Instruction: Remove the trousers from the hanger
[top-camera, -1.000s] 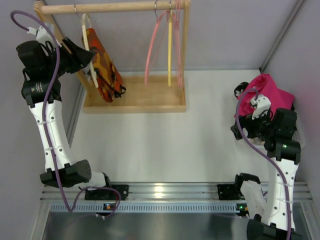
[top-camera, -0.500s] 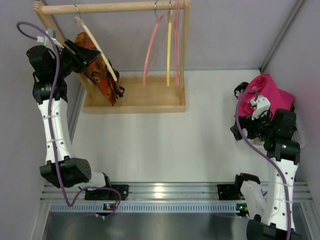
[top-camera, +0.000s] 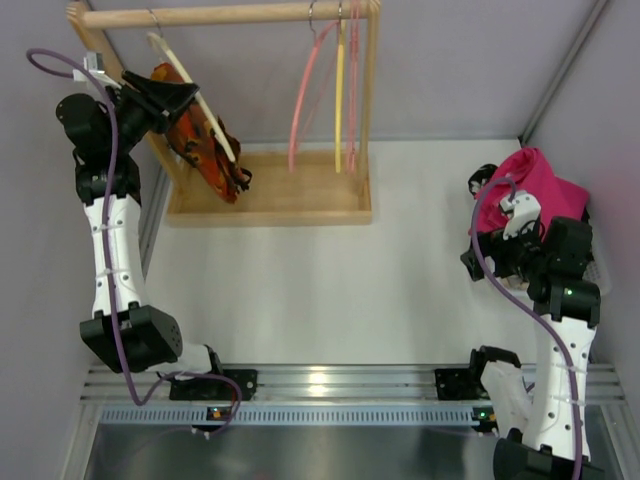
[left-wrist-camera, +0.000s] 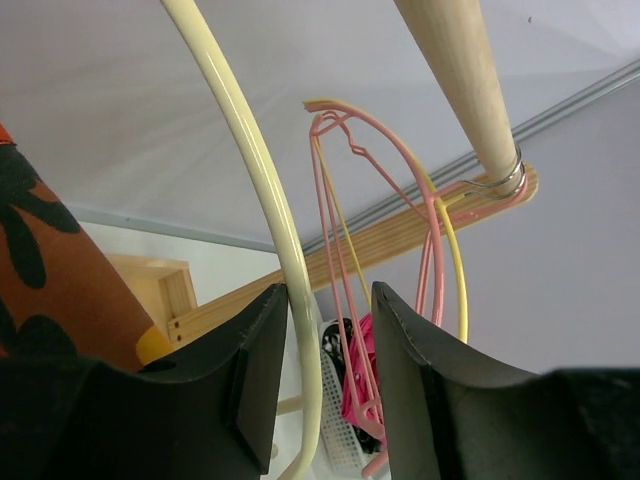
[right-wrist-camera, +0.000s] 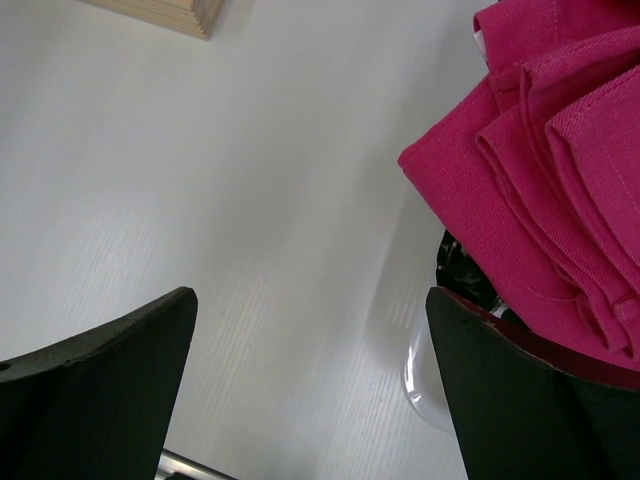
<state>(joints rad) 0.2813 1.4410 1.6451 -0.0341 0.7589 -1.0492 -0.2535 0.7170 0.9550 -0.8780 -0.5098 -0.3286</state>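
- Left end effector (left-wrist-camera: 330, 300): fingers slightly apart, cream hanger (left-wrist-camera: 262, 190) arm between them.
- Orange camouflage trousers (top-camera: 200, 135) draped on it, upper left.
- Right end effector (right-wrist-camera: 310, 330): spread wide, empty, beside magenta cloth (right-wrist-camera: 540, 170).

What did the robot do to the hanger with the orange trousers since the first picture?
The left tool rose toward the rail and swung the cream hanger from hanging straight to slanting, its lower end out to the right. The trousers swung along, still on it. The hanger now sits between the tool's open jaws. The right tool and pink cloth stayed put.
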